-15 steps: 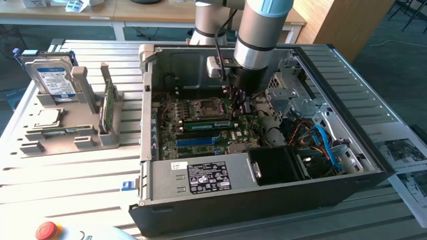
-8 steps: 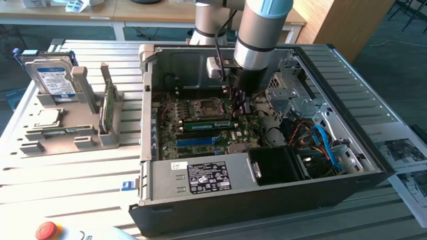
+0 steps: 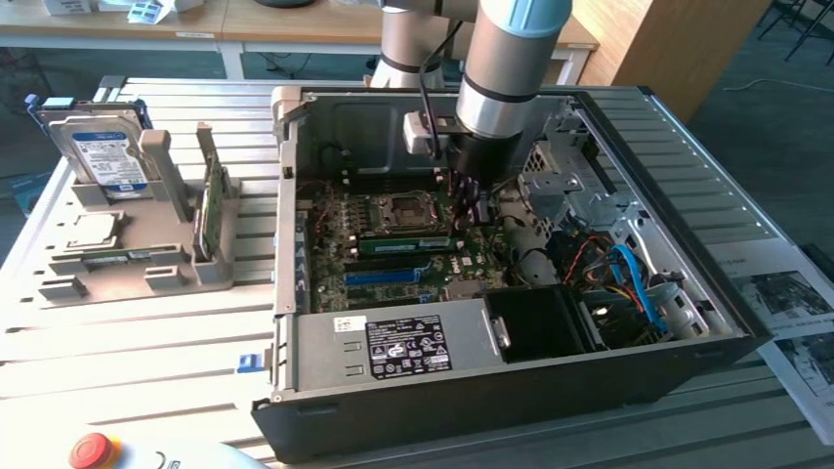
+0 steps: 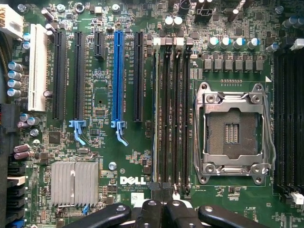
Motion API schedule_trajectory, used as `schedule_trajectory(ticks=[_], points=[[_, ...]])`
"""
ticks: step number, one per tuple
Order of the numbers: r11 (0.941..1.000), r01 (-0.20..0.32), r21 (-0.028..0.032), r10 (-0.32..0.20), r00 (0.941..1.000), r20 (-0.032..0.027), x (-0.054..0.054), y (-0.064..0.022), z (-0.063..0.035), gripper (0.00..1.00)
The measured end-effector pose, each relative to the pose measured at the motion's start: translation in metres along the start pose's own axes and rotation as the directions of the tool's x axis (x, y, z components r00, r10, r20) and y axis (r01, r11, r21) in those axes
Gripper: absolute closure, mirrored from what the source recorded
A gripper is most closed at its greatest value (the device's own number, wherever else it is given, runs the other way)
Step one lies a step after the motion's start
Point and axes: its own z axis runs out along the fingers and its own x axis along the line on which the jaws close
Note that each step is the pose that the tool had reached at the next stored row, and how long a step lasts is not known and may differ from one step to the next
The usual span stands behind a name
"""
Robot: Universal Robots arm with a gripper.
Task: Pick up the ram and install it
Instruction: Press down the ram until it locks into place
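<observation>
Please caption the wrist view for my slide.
Shut pincer poised over the motherboard beside its memory slots.

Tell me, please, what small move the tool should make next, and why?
Probably a short, straight press down. The ram already stands in a slot beside the processor socket, and the shut tool hangs over one end of that slot row. Whether the stick is fully seated I cannot tell, so a gentle push seems safest.

A slatted metal table (image 3: 156, 342) carries a computer case (image 3: 521, 391) and grey holder (image 3: 117, 264).
</observation>
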Motion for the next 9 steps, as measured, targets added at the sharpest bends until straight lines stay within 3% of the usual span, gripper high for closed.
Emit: schedule_trajectory(ticks=[9], points=[[1.0,0.0,-0.0001,0.0,1.0,-0.0002,0.0,0.0,0.0013,0.9]])
